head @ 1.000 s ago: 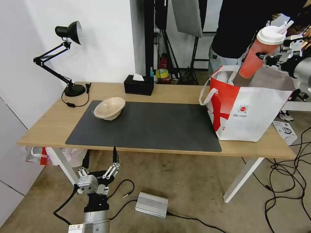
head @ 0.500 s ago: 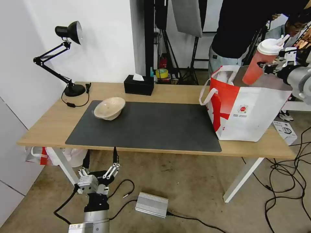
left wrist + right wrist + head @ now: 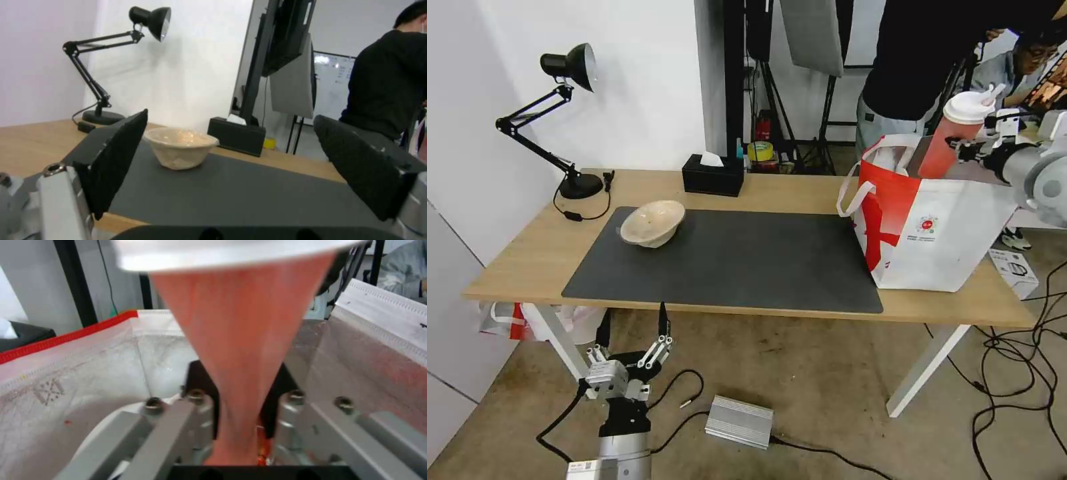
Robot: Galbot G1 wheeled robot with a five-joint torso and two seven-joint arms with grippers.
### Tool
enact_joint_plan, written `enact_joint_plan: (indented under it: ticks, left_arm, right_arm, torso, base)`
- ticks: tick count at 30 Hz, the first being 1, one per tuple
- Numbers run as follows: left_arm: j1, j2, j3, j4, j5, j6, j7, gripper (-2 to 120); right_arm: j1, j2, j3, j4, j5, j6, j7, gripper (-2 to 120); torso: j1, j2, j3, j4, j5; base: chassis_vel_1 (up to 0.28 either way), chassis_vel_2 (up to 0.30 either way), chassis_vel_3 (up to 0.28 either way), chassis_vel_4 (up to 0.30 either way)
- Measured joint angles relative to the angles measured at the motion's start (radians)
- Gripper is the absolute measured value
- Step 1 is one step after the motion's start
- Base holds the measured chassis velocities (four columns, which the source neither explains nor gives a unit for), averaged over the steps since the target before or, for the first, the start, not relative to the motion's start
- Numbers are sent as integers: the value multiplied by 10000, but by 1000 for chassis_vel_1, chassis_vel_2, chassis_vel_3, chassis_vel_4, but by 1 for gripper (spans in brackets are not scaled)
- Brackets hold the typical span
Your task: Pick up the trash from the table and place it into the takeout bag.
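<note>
My right gripper (image 3: 962, 143) is starting to open around the tall red drink cup (image 3: 942, 152) with its white lid, tilted over the open mouth of the takeout bag (image 3: 934, 227); the cup's base dips behind the bag's rim. In the right wrist view the cup (image 3: 231, 323) is between the dark pads (image 3: 199, 386), with the silvery lining (image 3: 89, 373) below. The beige paper-pulp bowl (image 3: 652, 223) sits on the mat's far left corner, also seen as the bowl (image 3: 180, 146) in the left wrist view. My left gripper (image 3: 634, 328) hangs open below the table's (image 3: 527, 257) front edge.
A black tissue box (image 3: 712, 175) and a black desk lamp (image 3: 564, 120) stand along the table's back. The dark grey mat (image 3: 740, 260) covers the middle. A person in black stands behind the bag. Cables and a metal box (image 3: 739, 421) lie on the floor.
My right gripper has carried the cup down and away from the camera, so its base now sits inside the bag's mouth. The left arm and the bowl have not moved.
</note>
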Motion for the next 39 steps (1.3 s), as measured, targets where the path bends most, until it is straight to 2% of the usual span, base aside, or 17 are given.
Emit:
enact_joint_plan:
  ticks: [3, 4, 7, 9, 13, 14, 18, 19, 21, 29, 34, 39]
  left_arm:
    - [-18, -12, 15, 7, 0, 0, 0, 100]
    - [-18, -12, 15, 7, 0, 0, 0, 100]
    - [-31, -20, 21, 28, 0, 3, -2, 100]
    - [-33, -20, 21, 34, 0, 5, -3, 100]
    - [-68, -21, -7, 67, 0, 8, -7, 100]
    - [-68, -21, -7, 67, 0, 8, -7, 100]
    - [-78, -9, -40, 51, -22, 14, -14, 100]
    - [-78, -9, -40, 51, -22, 14, -14, 100]
    - [-67, -13, -47, 31, -23, 19, -15, 100]
    - [-47, -27, -38, 26, -23, 28, -18, 100]
    - [-34, -20, -37, 26, -21, 30, -19, 100]
    - [-34, -18, -54, 25, -21, 30, -19, 100]
  right_arm:
    - [-26, -13, 4, 77, -6, -20, 12, 34]
    - [-26, -13, 4, 77, -6, -20, 12, 34]
    - [-6, 17, -60, 92, -22, -36, 19, 49]
    - [1, 37, -78, 92, -37, -39, 20, 52]
    - [-5, 132, -118, 99, -193, -29, 22, 71]
    - [-5, 132, -118, 99, -193, -29, 22, 71]
    - [63, 186, -206, 116, -256, -13, 23, 89]
    - [63, 186, -206, 116, -256, -13, 23, 89]
    - [147, 193, -270, 134, -259, -9, 24, 97]
    - [83, 149, -254, 389, -263, 104, 87, 100]
    - [-401, -144, 262, 1227, -208, 261, 162, 100]
    - [-1077, -430, 811, 2382, -160, 896, 390, 100]
  torso:
    - [0, 0, 0, 0, 0]
    - [0, 0, 0, 0, 0]
    - [0, 0, 0, 0, 0]
    - [0, 0, 0, 0, 0]
    - [-1, 0, 0, 1, 0]
    - [-1, 0, 0, 1, 0]
    - [-2, 0, 0, 0, 0]
    - [-2, 0, 0, 0, 0]
    - [-1, 0, 0, 1, -1]
    - [-1, 0, 0, 1, 0]
    - [-2, 0, -1, 0, 0]
    - [-1, 0, -1, -1, -1]
  base:
    - [0, 0, 0, 0]
    - [0, 0, 0, 0]
    - [0, 0, 0, 0]
    - [0, 0, 0, 0]
    - [0, 0, 0, 0]
    - [0, 0, 0, 0]
    - [0, 0, 0, 0]
    - [0, 0, 0, 0]
    - [0, 0, 0, 0]
    - [0, 0, 0, 0]
    - [0, 0, 0, 0]
    - [0, 0, 0, 0]
